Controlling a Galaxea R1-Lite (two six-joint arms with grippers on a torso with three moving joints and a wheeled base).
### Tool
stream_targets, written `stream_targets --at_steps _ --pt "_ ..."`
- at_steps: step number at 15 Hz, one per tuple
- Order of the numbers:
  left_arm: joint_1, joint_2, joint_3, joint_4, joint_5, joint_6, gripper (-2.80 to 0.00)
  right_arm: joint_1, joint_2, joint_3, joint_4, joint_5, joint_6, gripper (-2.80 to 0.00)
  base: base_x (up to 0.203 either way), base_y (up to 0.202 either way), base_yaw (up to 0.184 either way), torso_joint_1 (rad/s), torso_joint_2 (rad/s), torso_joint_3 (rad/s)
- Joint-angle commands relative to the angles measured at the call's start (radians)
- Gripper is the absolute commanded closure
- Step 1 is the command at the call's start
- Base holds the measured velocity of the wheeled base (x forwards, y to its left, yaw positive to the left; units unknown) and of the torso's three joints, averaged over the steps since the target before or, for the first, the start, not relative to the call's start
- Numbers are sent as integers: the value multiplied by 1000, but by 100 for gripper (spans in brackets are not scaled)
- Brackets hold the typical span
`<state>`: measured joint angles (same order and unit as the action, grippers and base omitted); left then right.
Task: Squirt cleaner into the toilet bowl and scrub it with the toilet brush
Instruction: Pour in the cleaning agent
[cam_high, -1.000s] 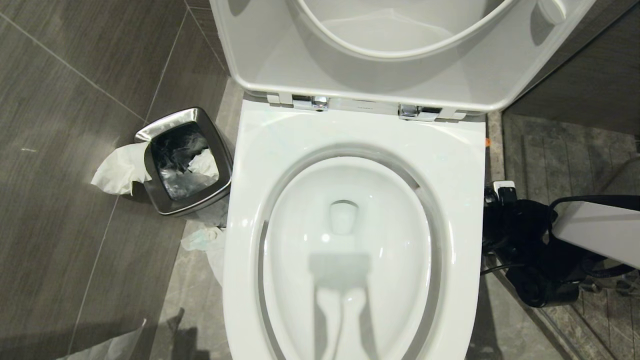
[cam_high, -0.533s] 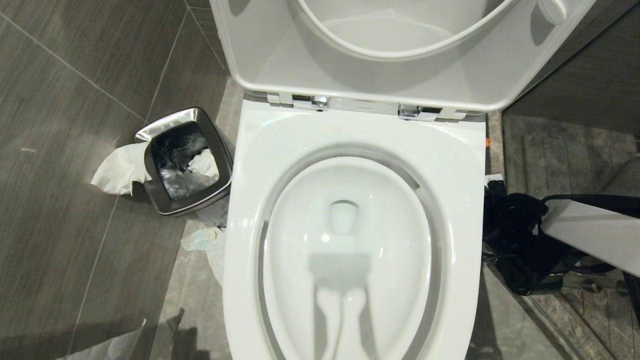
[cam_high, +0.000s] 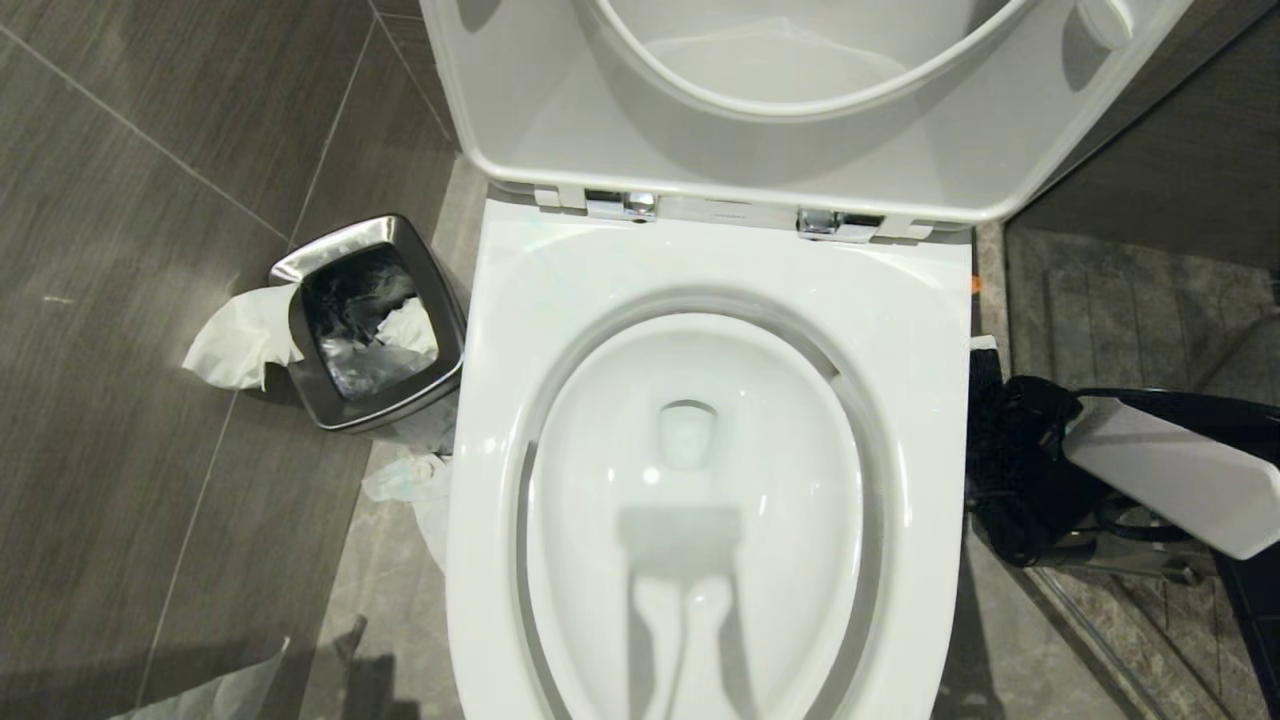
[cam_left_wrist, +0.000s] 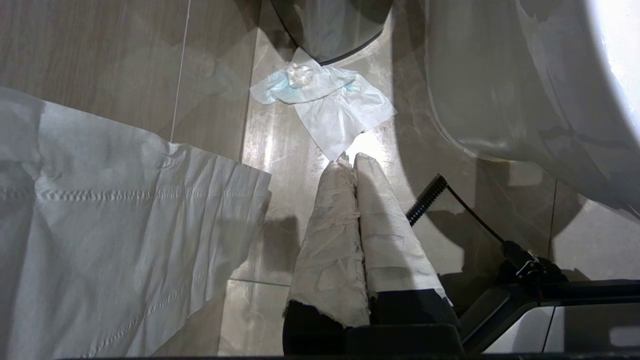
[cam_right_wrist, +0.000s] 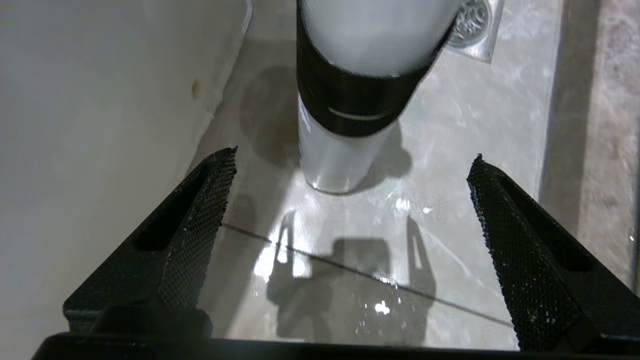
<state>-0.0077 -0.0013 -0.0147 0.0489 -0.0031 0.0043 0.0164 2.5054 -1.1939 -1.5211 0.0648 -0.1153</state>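
Right wrist view shows the right gripper (cam_right_wrist: 350, 200) spread wide and empty above a white, black-banded container (cam_right_wrist: 350, 100) at twelve o'clock, beside the toilet bowl (cam_high: 700, 290). Left gripper (cam_left_wrist: 350, 165) hangs pinched closed near the floor. No toilet brush shows. Closing off-centre could topple the container against the porcelain.

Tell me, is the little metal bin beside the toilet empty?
No. The steel bin holds crumpled paper, and more white tissue hangs over its side.
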Motion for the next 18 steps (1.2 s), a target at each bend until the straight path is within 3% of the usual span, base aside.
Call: stream_targets --at_steps 1,18 --pt "0 1 -1 0 0 0 0 -1 26 -33 -9 0 -1 -280 0 0 0 0 0 0" --pt "0 1 0 0 0 0 0 1 244 -494 -9 -3 -42 -280 0 0 0 0 0 0"
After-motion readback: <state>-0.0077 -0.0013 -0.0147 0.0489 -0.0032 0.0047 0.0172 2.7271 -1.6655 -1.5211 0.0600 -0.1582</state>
